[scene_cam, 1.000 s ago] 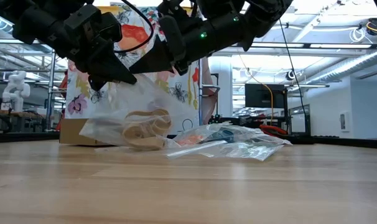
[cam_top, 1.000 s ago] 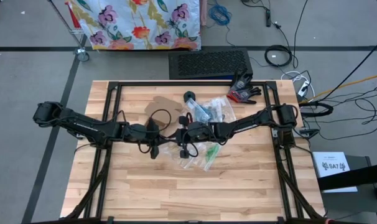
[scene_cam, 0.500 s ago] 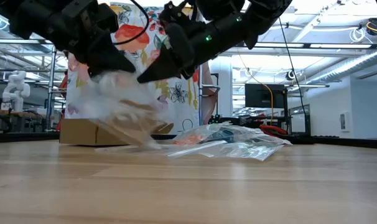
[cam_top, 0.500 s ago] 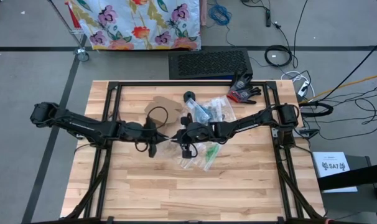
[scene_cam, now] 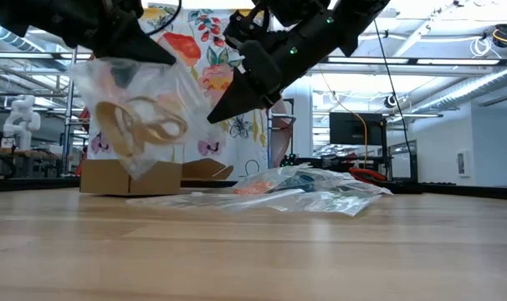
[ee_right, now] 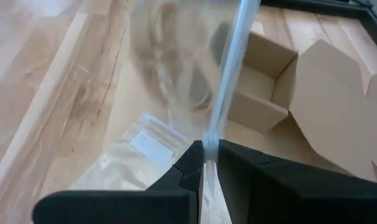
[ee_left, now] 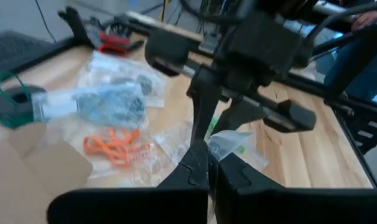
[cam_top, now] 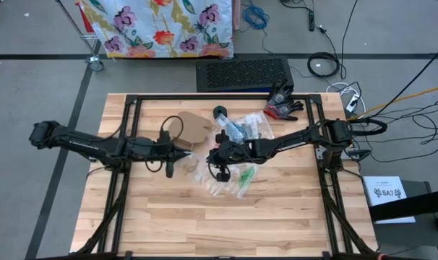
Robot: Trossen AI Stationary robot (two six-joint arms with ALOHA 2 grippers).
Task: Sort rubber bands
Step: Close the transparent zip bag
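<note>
The table [cam_top: 277, 209] has a top of light wooden planks and stands on a grey floor [cam_top: 31, 94] with dark lines across it. Behind the table hangs a white cloth with coloured flowers [cam_top: 157, 25]. A black box with a grille top [cam_top: 242, 74] sits on the floor near the table edge. Black cables [cam_top: 324, 63] lie on the floor at the right side. In the low view, bright lights [scene_cam: 421, 8] shine on the ceiling, and a dark screen [scene_cam: 347, 130] stands far behind

Bright, even light — wrist views blurred
</note>
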